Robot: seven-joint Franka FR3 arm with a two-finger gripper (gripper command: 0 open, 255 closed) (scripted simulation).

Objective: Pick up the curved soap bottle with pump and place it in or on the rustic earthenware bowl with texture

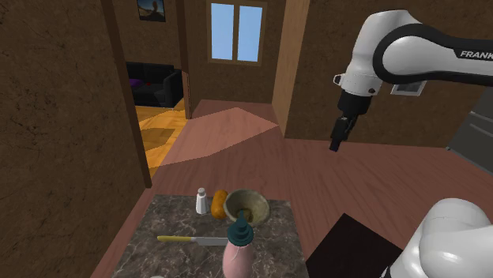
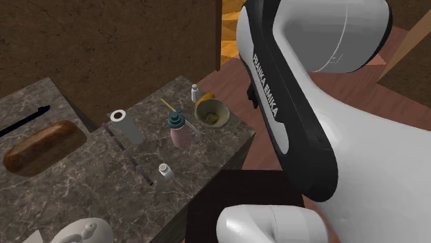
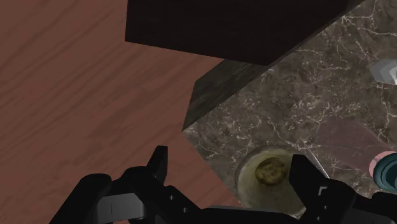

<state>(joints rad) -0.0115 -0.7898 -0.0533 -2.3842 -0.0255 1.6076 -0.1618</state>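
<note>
Currently the pink soap bottle point(image 1: 238, 253) is standing on the marble counter point(image 1: 170, 217) just beside the tan bowl point(image 1: 246, 207), hiding part of its near rim, with its own base being cut off by the shoulder view's edge. Rightward, the gripper point(image 1: 336, 144) is hanging high and well apart, its fingers point(image 3: 159, 162) spreading wide and empty, likely because the approach is not yet begun.

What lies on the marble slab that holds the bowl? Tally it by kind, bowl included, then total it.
White shakers: 2
Soap bottle: 1
Bowl: 1
Knife: 1
Orange item: 1
White roll: 1
Dark utensil: 1
Total: 8
</note>
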